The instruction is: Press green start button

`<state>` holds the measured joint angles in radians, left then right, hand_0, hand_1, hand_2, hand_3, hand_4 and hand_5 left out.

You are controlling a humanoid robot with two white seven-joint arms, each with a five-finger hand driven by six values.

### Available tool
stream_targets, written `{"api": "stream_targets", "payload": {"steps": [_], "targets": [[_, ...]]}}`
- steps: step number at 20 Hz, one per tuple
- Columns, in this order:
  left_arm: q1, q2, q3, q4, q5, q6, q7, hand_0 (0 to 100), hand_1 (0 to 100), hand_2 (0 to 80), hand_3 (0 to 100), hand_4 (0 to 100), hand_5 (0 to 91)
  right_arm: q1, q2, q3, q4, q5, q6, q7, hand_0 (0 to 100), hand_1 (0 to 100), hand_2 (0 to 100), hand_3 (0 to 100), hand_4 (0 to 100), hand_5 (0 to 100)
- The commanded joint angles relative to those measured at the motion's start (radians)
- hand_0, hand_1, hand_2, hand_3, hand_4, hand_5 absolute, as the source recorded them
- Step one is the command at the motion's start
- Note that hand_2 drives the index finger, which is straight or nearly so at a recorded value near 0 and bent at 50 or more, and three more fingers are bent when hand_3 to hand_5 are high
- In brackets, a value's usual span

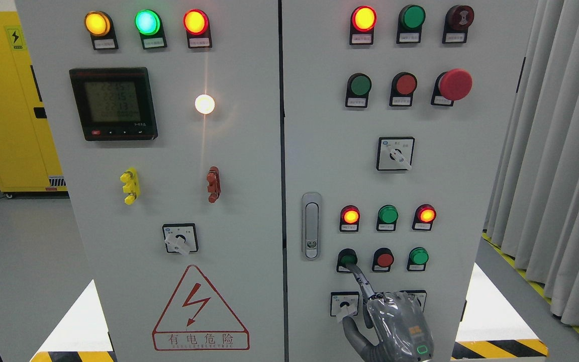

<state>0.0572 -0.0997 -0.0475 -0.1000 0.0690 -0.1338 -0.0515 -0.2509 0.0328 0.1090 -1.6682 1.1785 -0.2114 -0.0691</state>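
Fingers of the right hand: one is stretched straight out, its tip touching the green start button, while the rest are curled back against the palm and hold nothing. That button sits on the right cabinet door, first in a row of three, with a red button just beside it and another green button beyond that. Directly above the start button glows a lit red lamp, next to a green lamp and a second lit red lamp. Left of the start button stands the door's metal latch handle. Below it, a rotary selector switch is just beside the hand's thumb. Far above, a red mushroom stop button projects from the door.
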Motion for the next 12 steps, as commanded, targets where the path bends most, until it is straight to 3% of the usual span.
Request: {"api": "stream_targets", "payload": {"steps": [1,12], "targets": [[0.001,0.0,0.0,0.0,0.0,0.0,-0.001,12,56,0.0,0,0,0.0,0.004,0.002,0.0,-0.022,-0.007,0.0,-0.015,53,85,1,94,100,100],[0.0,0.0,0.0,0.0,0.0,0.0,-0.001,12,56,0.0,0,0,0.0,0.022,0.002,0.001,-0.067,-0.008,-0.055,-0.058,55,84,2,94,100,100]]}}
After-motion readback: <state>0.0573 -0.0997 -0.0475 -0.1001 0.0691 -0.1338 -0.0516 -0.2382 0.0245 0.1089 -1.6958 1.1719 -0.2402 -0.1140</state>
